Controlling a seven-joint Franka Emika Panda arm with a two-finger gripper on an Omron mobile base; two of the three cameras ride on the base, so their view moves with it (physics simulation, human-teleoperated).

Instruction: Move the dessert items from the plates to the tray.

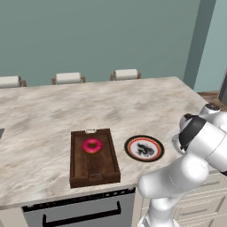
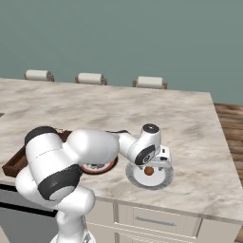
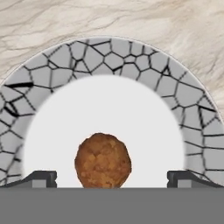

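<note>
Left base view: pink-frosted doughnut lies inside the wooden tray, toward its far end. Patterned plate with black rim and red ring sits on the marble counter, just right of the tray.

Right base view: arm reaches right; gripper hangs over the pale plate, where the brown lump rests.

Hand view: jaws stand wide apart, one fingertip on each side of the brown lump, which sits on the plate's white centre, not gripped.
</note>
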